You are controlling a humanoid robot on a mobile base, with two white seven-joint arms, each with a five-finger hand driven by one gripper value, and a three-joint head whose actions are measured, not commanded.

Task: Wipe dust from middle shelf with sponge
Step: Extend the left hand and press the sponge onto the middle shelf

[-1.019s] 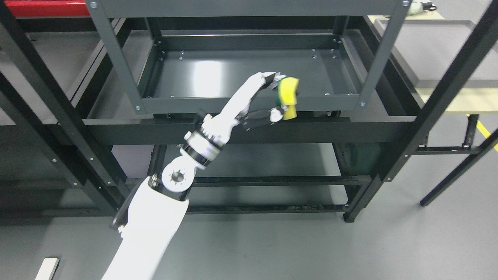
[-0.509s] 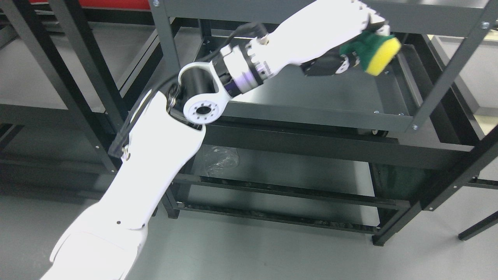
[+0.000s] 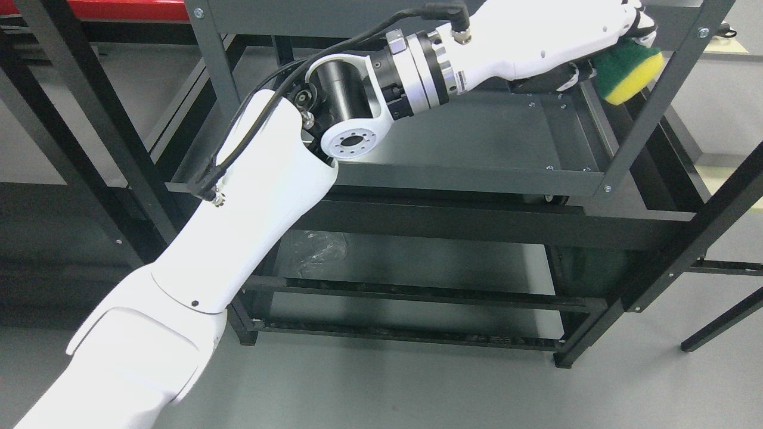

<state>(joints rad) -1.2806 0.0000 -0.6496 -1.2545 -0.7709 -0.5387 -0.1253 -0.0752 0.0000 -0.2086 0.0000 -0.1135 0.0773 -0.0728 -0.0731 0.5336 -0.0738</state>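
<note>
My left arm reaches from the lower left up into the grey metal shelf unit. My left hand (image 3: 614,56) is shut on a yellow and green sponge (image 3: 632,76) at the upper right, near the far right corner of the dark middle shelf tray (image 3: 495,131), just above the shelf's right rim. The sponge's yellow face points down and right. The hand partly hides the top shelf's front rail. My right hand does not show.
A grey upright post (image 3: 658,98) of the shelf unit stands just right of the sponge. A lower shelf (image 3: 417,262) holds a crumpled clear plastic bag (image 3: 316,250). Black rack frames stand left and right. A pale table (image 3: 715,101) lies at the far right.
My left arm has extended up and to the right, carrying the sponge from the shelf's front rim towards its far right corner. The head camera has shifted as well.
</note>
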